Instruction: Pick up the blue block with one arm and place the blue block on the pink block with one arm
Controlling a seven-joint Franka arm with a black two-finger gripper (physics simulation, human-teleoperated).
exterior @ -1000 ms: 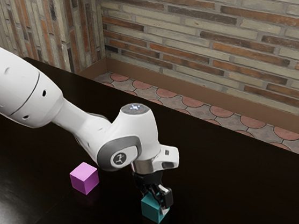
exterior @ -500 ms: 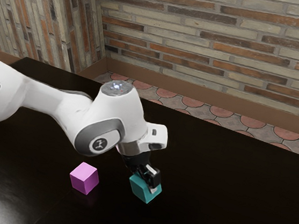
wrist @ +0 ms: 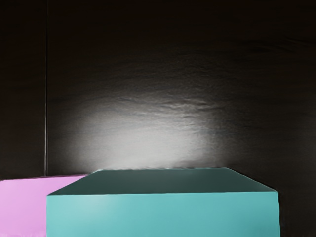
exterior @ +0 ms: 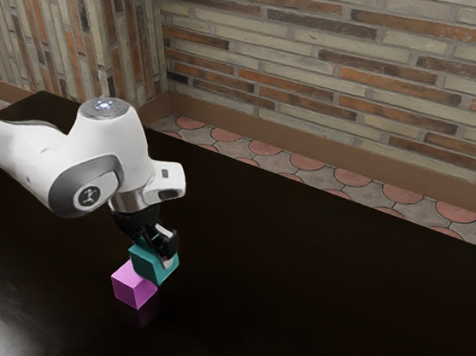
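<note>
my tool (exterior: 158, 248) is clamped on the blue block (exterior: 152, 265), just above the pink block (exterior: 130, 290) on the table (exterior: 338, 284). pink sits below, offset toward the exterior view's left, so i'd shift across before lowering.

Close beneath me looms the blue block (wrist: 163, 212), teal in colour, its nearer face bright and the face beyond it darker. The pink block (wrist: 22, 207) peeks out past one side of it, partly covered by it, and I cannot tell from here whether the two touch. Beyond both stretches the dark bench (wrist: 173, 74), with a pale patch of reflected light just behind the blue block and a thin straight seam running away from the pink block.
</note>
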